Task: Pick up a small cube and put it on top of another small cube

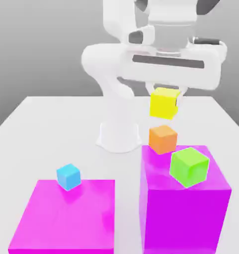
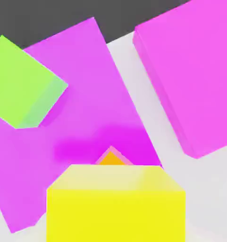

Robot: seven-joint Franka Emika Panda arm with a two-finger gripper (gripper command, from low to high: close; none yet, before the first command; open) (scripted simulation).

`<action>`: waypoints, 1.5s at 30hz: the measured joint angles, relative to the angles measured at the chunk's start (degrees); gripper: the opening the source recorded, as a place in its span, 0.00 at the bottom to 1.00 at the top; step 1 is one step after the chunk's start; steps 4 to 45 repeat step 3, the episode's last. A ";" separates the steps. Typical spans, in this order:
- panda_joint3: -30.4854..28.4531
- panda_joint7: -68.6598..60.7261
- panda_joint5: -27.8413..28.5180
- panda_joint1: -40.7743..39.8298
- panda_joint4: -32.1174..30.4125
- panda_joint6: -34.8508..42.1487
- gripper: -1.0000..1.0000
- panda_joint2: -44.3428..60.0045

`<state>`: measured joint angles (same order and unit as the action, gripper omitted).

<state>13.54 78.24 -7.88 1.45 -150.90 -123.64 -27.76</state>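
From where I sit, the exterior view is evenly and brightly lit, with soft, diffuse light and a grey backdrop that darkens toward the bench. The white bench (image 1: 51, 111) reads almost shadowless apart from faint grey under the arm's base. The low magenta block (image 1: 66, 218) has a glossy top that carries a blurred reflection of the light-blue cube (image 1: 69, 176). The tall magenta block (image 1: 186, 208) is brighter on top than on its front face. In the hand view, colours are saturated; a soft dark-magenta shadow spreads around the orange cube (image 2: 112, 159), and the yellow cube (image 2: 116, 208) looms large with a paler, washed-out top face. Edges look clean and undistorted.
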 joint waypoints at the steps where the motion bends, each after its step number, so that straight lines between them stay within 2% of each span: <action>1: 0.00 0.00 -0.01 0.00 0.00 0.00 1.00 0.00; 45: 0.00 0.00 -0.01 0.00 0.00 0.00 1.00 0.00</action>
